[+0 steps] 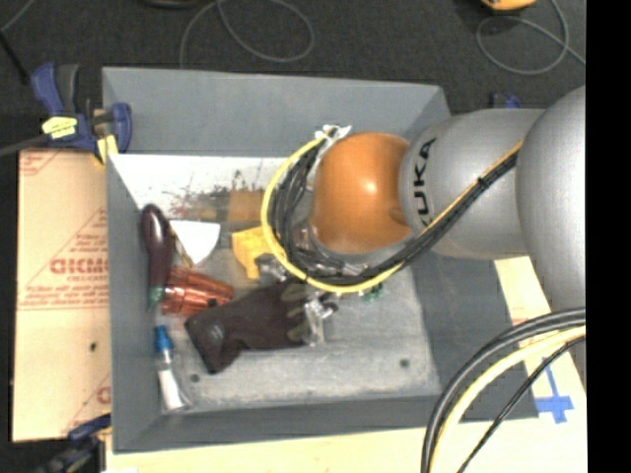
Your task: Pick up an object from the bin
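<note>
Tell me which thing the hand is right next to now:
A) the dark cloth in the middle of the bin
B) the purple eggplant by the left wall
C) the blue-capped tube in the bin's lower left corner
A: the hand sits at the right end of the dark cloth, while the eggplant and the tube lie apart from it, further left.

Grey bin (394, 348); black cloth (242, 328); maroon eggplant (155, 236); copper-orange wrapper (194, 292); yellow block (251, 247); white scrap (197, 239); blue-capped white tube (168, 368).
</note>
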You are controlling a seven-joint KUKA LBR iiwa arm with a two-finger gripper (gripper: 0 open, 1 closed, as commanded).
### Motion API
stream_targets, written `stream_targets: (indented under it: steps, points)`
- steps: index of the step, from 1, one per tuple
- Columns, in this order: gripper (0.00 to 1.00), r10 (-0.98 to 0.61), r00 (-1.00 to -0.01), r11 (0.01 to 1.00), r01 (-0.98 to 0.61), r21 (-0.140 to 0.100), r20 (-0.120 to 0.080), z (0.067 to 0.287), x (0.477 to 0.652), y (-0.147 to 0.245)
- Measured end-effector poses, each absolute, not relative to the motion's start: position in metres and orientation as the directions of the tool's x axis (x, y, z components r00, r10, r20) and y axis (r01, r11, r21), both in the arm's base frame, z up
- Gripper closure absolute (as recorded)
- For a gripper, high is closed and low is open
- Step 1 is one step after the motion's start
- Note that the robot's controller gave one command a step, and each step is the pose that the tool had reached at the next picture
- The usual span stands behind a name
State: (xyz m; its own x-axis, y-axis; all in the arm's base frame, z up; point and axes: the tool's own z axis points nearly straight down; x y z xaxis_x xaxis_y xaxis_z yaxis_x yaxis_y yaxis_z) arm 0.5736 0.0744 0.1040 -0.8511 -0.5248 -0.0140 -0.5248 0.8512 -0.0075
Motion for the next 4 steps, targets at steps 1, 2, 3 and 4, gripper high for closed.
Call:
stream_targets:
  steps: [1,2,3,4]
  points:
    - [1.00,-0.635,-0.773,0.773,-0.635,-0.006,-0.009,0.071,0.563,0.079]
    - [1.00,-0.634,-0.773,0.773,-0.634,-0.006,-0.009,0.071,0.563,0.079]
    - [1.00,-0.634,-0.773,0.773,-0.634,-0.004,-0.007,0.076,0.562,0.079]
    - [1.00,-0.633,-0.774,0.774,-0.633,-0.003,-0.005,0.092,0.561,0.078]
